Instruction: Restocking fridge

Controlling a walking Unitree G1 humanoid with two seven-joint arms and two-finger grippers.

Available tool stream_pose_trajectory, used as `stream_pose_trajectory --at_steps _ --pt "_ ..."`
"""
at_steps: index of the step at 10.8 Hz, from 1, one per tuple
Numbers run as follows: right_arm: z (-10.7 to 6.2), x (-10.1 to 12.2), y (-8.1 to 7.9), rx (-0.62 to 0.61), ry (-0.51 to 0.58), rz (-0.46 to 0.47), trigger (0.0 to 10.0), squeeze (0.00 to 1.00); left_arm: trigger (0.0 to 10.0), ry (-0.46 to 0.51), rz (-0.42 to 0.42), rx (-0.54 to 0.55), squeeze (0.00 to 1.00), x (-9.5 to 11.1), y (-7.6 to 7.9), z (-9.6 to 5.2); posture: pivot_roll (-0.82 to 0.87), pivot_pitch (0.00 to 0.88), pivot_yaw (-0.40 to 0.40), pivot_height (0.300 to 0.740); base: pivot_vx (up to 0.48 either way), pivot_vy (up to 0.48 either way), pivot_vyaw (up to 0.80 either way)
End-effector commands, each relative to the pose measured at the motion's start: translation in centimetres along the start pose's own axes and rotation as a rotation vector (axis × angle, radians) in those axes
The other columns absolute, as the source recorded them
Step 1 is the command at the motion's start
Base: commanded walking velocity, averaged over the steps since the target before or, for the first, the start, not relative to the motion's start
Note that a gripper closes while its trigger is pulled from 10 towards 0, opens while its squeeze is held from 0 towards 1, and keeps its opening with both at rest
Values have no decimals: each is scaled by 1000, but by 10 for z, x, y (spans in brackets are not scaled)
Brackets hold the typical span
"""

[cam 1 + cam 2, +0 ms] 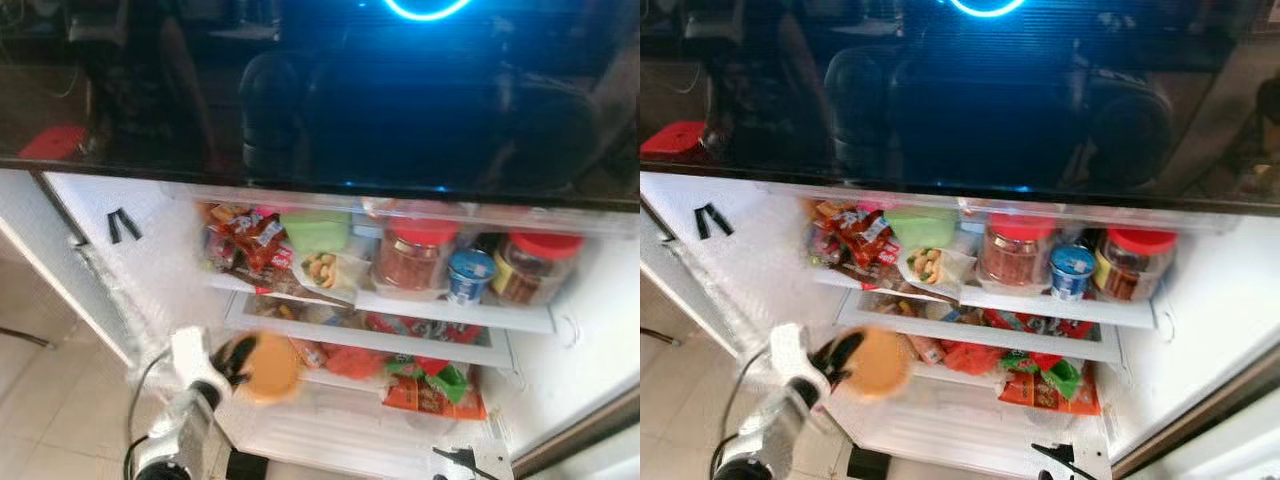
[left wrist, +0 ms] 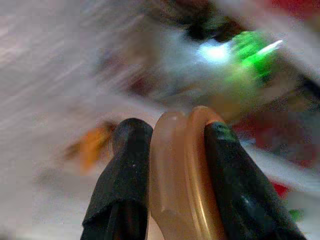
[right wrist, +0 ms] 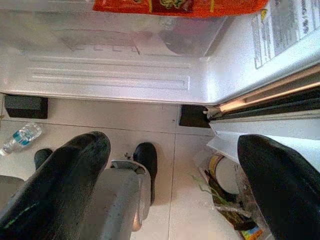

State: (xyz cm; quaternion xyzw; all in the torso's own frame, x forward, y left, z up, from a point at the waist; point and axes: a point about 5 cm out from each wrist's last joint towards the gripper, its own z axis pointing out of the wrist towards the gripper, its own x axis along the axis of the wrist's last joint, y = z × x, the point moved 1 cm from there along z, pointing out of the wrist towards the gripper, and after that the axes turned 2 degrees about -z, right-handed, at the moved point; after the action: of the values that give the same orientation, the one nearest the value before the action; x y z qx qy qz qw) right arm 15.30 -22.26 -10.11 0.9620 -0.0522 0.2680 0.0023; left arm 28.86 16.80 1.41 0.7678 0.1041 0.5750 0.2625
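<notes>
Head views: the left arm (image 1: 178,430) is raised from lower left toward the open fridge (image 1: 600,330), wrist angled up and inward. The left gripper (image 1: 238,362) is held just in front of the lower shelf's left end, clamped on a shallow tub with a round orange lid (image 1: 266,367) seen nearly face-on. The lid is blurred; no writing can be made out on it. On the upper shelf (image 1: 450,308), red snack packets (image 1: 250,240) are stacked at the left, with a green tub (image 1: 316,230) and a bag of nuts (image 1: 322,268) beside them. Further right stand a red-lidded jar (image 1: 414,254), a small blue-lidded cup (image 1: 470,276) and a second red-lidded jar (image 1: 536,266). Labels are too small to read. Orange and green packets (image 1: 432,388) lie on the lower shelf. The fridge's dark glossy top (image 1: 330,90) carries a blue ring reflection. Black fingertips of the right gripper (image 1: 462,460) are seen low at the fridge's bottom right.

Left wrist view: the orange-lidded tub is seen edge-on, pinched between the two black fingers (image 2: 125,175), both pads touching it. The background is motion-blurred, with green and red patches.

Right wrist view: the right gripper (image 3: 175,175) is pointed down at the tiled floor (image 3: 165,125), fingers (image 3: 65,180) spread wide, nothing between them. The fridge's white base is seen, with an orange packet (image 3: 180,5) at its edge and a printed sticker (image 3: 282,27), text illegible. A water bottle (image 3: 20,137) lies on the floor. The robot's black feet (image 3: 146,160) are visible.
</notes>
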Motion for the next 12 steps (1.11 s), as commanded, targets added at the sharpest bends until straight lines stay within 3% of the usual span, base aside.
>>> stream_pose_trajectory --at_steps 1,2,3,5,6,8,12 --pt "0 -1 0 -1 3 22 10000 0 10000 11 -21 -52 0 6 7 1 -75 0 36 740 0 0 0" --pt "0 -2 0 -9 3 31 10000 0 10000 6 -30 -112 0 9 19 0 -77 0 36 740 0 0 0" --pt "-1 -3 3 -46 3 52 10000 0 10000 4 -6 -245 0 13 52 -2 -83 0 35 740 0 0 0" --pt "-1 -8 6 -82 -44 60 10000 0 10000 39 -14 -296 0 19 79 9 -95 0 34 740 0 0 0" --pt "-1 -9 3 -50 -55 87 10000 0 10000 28 -7 -320 0 19 86 11 -103 0 36 740 0 0 0" --pt "0 -7 -3 43 -48 58 10000 0 10000 -5 14 -320 0 19 95 7 -115 0 39 740 0 0 0" --pt "0 -3 1 -14 0 60 10000 0 10000 27 -81 -266 0 23 103 11 -109 0 43 740 0 0 0"
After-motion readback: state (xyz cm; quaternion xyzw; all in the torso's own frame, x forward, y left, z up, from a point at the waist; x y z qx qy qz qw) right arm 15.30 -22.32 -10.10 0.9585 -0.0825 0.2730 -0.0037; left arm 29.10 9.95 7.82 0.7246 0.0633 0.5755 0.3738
